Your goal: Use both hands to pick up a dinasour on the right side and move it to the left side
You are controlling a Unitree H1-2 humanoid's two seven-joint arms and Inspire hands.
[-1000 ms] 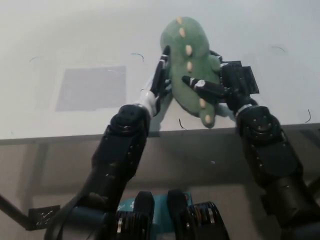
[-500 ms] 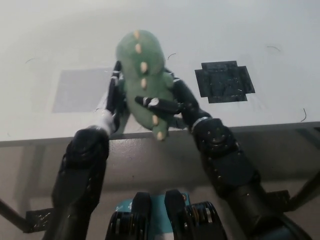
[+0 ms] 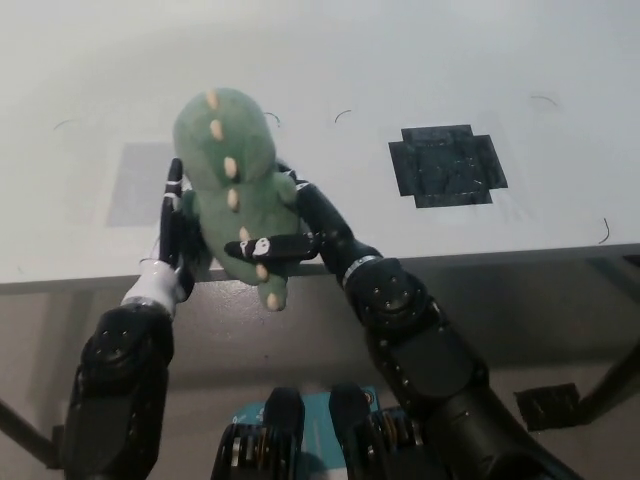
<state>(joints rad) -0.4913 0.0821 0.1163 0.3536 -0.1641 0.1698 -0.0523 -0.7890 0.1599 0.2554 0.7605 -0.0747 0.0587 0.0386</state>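
The green plush dinosaur, with a row of cream spikes down its back, is held between both hands over the left part of the white table, above the table's near edge. It covers most of a pale grey square patch on the tabletop; only the patch's left portion shows. Whether the toy touches the table or hangs clear of it cannot be told from this view.

The left hand presses against the toy's left flank, fingers open flat along it; most of the hand is hidden behind the plush, and only its edge and wrist are visible. The right hand grips from the other side, with one dark finger laid across the dinosaur's lower body near the tail; its palm is hidden.

A black cross-shaped patch lies bare on the right part of the table, well apart from the toy.
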